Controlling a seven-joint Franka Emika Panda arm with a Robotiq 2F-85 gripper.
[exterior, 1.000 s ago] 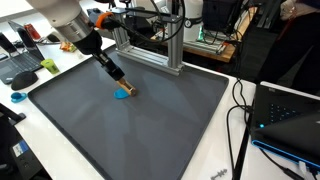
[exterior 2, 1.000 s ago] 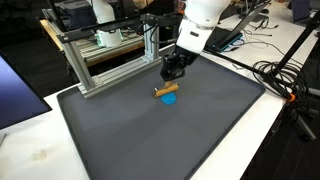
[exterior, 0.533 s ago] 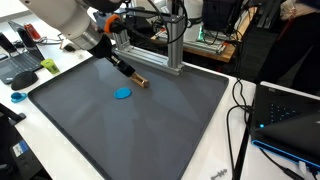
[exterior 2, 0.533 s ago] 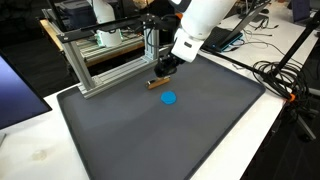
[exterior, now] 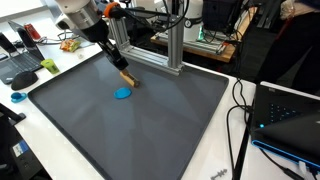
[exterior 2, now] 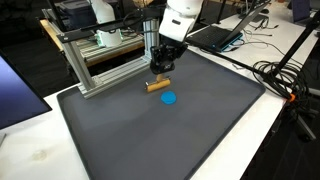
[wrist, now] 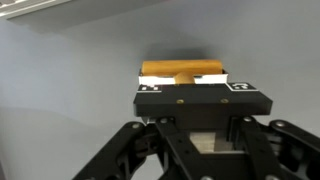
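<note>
well, the gripper [exterior: 121,70] is clenched on a short wooden piece [exterior: 128,78], tan and peg-like. in the wrist view the wood [wrist: 182,69] sits crosswise just past the fingertips, one stub of it running back between them. it hangs low over the far part of the grey mat [exterior: 150,130], close in front of the aluminium frame [exterior: 150,55]. i can't tell from here whether its lower end clears the mat or brushes it.

a small blue thing [exterior: 122,93] lies flat on the mat just beside the wood, on the side away from the frame. in both exterior views it sits apart from the wood, with a strip of mat between them [exterior 2: 169,98].

to my eye the step in hand is a carry. the grasp is made, the piece is up in the fingers, and nothing is set down yet.

any move from here calls for a firm grip, since the wood juts out to one side and could swivel. it also calls for care with the frame's uprights [exterior 2: 100,65] close behind the arm. a set-down would want the piece brought level first.
</note>
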